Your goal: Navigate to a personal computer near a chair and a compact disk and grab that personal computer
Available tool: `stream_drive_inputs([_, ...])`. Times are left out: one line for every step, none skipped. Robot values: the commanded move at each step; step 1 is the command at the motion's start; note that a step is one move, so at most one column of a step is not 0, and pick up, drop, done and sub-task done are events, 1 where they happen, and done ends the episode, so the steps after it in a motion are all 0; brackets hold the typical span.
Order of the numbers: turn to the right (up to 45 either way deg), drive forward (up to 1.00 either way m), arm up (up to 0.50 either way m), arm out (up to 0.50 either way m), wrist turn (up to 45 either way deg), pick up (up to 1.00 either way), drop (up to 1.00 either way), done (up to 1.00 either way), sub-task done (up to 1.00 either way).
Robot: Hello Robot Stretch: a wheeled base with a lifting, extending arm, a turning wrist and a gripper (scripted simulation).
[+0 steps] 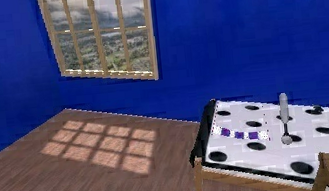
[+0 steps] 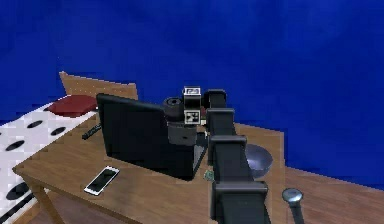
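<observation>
At the wooden table in the arm side view, the personal computer is standing as a dark upright slab near the table's middle. A chair is sitting just behind the far edge, and a red round flat thing is lying near it.

Judging the drive as done; the grab step is in hand.

The arm is stretching out over the table, with the end effector sitting at the computer's upper right corner.
- Touching, over or beside the slab: cannot tell.
- How wide the fingers are standing: cannot tell.
- Holding anything: cannot tell, as the computer is resting on the table right at it.

The next move is likely calling for a sure hold on the top edge, then a straight lift. It will need to be minding the grey bowl beside the arm and the phone in front.

In the forward view, a spotted bed is lying below the blue wall.
</observation>
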Motion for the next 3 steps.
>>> stream_drive_inputs([0.0, 0.00, 0.00, 0.00, 0.0, 1.00, 0.00, 0.00, 0.00])
stream_drive_inputs([0.0, 0.00, 0.04, 0.00, 0.0, 0.00, 0.00, 0.00, 0.00])
stream_drive_inputs([0.0, 0.00, 0.00, 0.00, 0.0, 0.00, 0.00, 1.00, 0.00])
